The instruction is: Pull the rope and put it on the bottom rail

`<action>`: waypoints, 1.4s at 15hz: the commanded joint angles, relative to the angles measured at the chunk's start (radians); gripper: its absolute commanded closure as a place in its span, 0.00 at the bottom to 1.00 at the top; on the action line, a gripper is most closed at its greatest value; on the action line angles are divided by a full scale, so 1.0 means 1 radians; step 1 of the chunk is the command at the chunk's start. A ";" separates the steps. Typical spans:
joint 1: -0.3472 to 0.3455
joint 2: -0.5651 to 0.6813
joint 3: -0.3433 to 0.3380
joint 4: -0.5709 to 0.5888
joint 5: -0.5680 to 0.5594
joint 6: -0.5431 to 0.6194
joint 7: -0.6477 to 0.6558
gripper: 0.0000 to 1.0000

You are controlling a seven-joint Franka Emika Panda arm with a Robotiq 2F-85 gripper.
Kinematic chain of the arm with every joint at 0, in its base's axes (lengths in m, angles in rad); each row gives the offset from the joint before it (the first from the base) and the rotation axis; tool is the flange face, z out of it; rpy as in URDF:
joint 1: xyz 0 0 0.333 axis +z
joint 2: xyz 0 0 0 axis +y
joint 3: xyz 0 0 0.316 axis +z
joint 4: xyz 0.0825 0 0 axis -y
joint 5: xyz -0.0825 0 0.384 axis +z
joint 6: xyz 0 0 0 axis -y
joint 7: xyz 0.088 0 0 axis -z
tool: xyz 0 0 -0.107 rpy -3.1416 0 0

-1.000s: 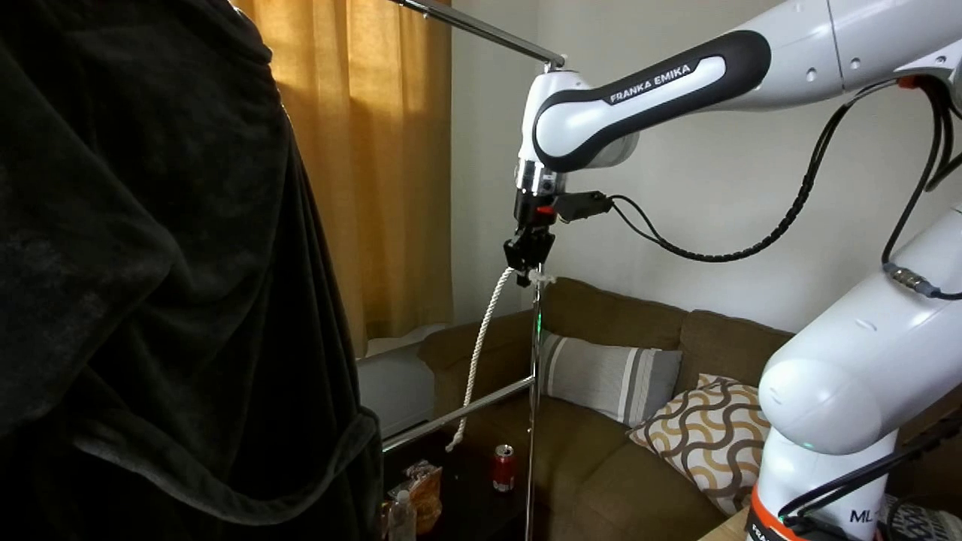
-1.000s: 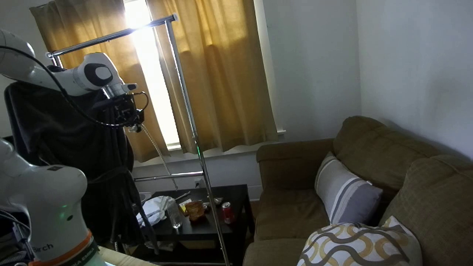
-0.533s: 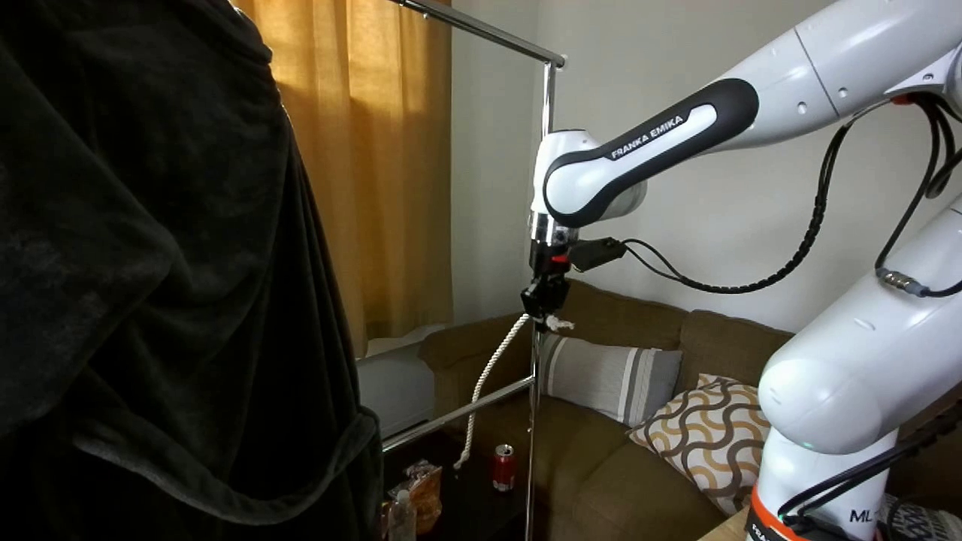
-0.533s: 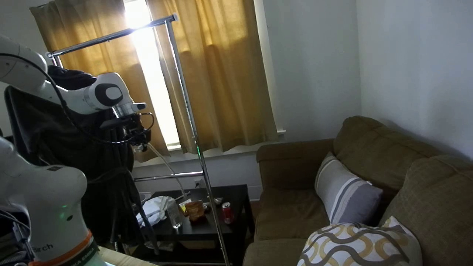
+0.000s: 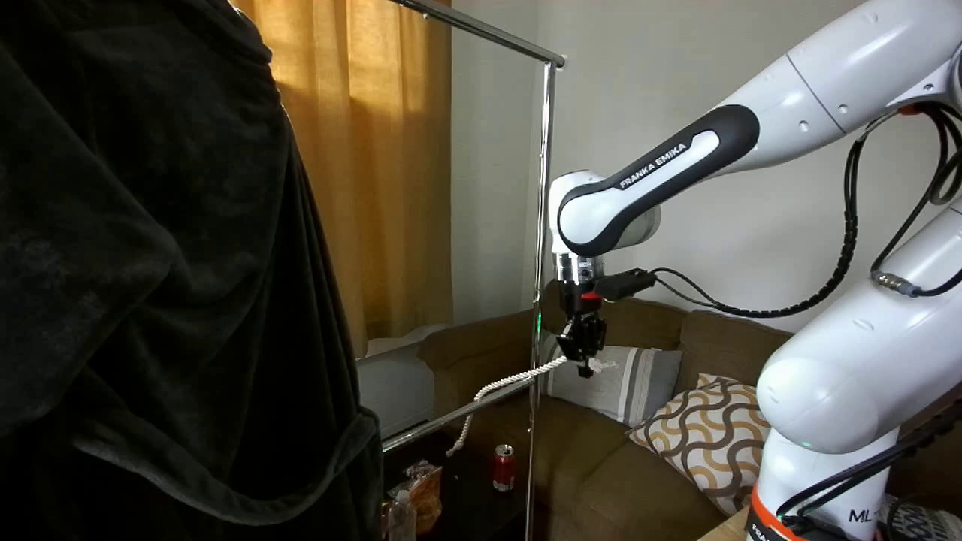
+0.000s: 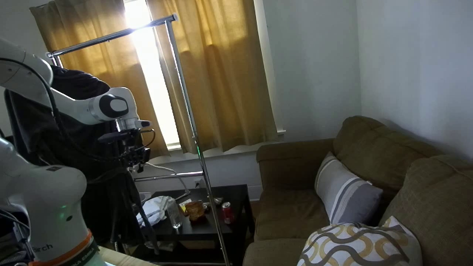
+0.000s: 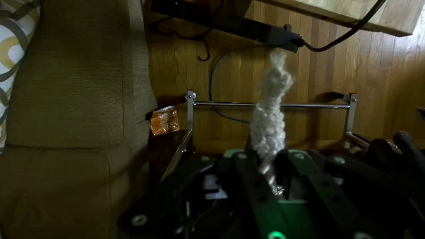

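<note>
Snugly, the black two-fingered gripper (image 7: 267,156) has its fingers drawn together on the white twisted-cord rope (image 7: 268,127), with only the rope's thickness between them, holding it close to one end. That short, frayed end sticks out beyond the fingertips and points to the top edge of the wrist view. On the gripper's other side the rope's long axis slants down to the chrome lower crossbar (image 5: 421,431) of the metal clothes rack (image 6: 185,92), then bends where it crosses the bar and hangs steeply, its free end pointing down, seen in an exterior view against the low black table (image 5: 467,488). On that table, a red metal can (image 6: 228,213) stands near the edge facing the brown fabric sofa (image 6: 295,173); a tall clear bottle (image 6: 173,214) stands toward the edge nearest the camera, and a shiny orange-brown packet (image 6: 195,210) lies between the two. What the can, the bottle and the packet hold cannot be made out.
</note>
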State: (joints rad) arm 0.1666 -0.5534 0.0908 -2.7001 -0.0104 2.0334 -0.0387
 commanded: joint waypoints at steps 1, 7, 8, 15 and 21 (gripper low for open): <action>-0.005 -0.001 0.005 0.001 0.003 -0.002 -0.002 0.92; 0.026 0.185 -0.023 0.060 0.075 -0.064 -0.125 0.98; 0.015 0.225 -0.028 0.069 0.075 -0.074 -0.136 0.98; -0.050 0.503 -0.015 0.122 -0.022 -0.020 -0.076 0.98; -0.063 0.718 -0.020 0.169 -0.127 0.210 -0.008 0.98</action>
State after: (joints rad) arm 0.1132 0.0582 0.0677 -2.5663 -0.0937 2.1476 -0.0929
